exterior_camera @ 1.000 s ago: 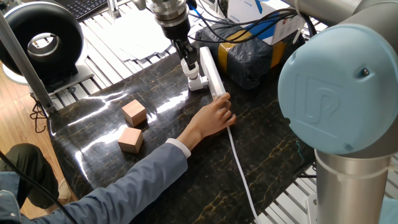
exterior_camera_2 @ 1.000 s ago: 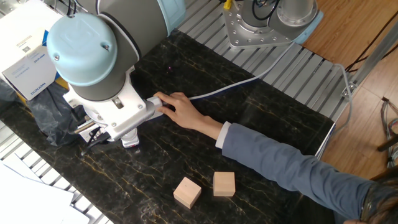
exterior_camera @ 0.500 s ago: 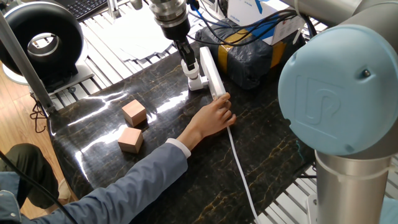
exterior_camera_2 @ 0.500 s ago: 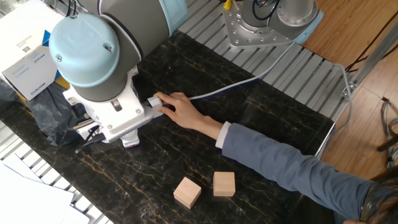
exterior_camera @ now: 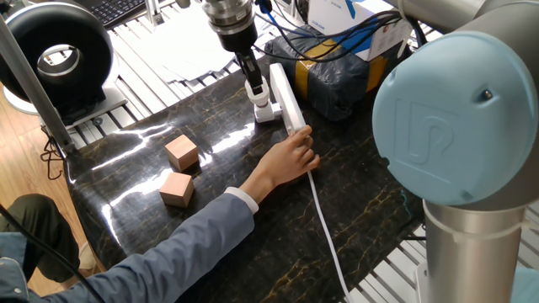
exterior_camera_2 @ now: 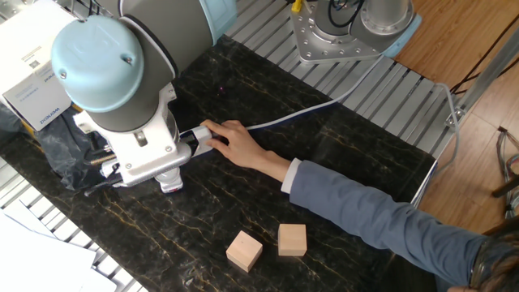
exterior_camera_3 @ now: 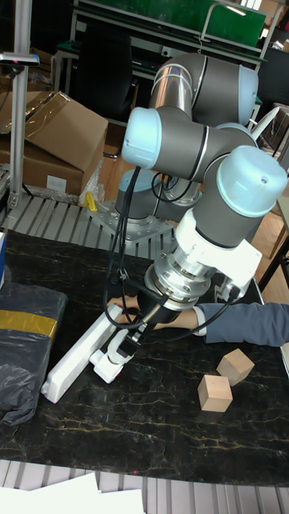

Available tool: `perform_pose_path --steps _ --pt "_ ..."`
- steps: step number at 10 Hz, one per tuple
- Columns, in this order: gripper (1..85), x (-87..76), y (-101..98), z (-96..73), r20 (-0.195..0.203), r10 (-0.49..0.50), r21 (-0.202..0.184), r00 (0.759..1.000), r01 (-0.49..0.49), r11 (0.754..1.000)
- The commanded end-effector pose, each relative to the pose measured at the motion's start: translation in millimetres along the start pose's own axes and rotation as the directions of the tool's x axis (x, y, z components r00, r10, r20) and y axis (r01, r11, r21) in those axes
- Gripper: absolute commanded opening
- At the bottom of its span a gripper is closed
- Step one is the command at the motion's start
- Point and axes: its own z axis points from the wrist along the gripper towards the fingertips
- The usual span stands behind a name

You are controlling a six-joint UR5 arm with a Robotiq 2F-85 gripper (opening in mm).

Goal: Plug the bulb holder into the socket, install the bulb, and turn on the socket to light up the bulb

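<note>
The end effector points down over the bulb holder, its fingers close together around something small and white. The bulb holder sits against the side of the socket on the table. A person's hand holds the socket's end.
</note>
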Motion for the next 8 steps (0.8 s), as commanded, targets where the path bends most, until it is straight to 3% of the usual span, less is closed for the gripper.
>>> perform_pose_path --steps 1,4,6,8 --pt "33.7 -5.2 -0.8 -1.2 0.031 0.086 -0.01 0.996 -0.085 0.996" --pt "33.7 -1.4 -3.2 3.2 0.036 0.173 -0.013 0.984 -0.173 0.985" --pt "33.7 4.0 -6.3 3.2 0.02 0.248 0.008 0.968 -0.249 0.969" --pt "33.7 2.0 -4.3 2.4 0.021 0.323 0.004 0.946 -0.323 0.946"
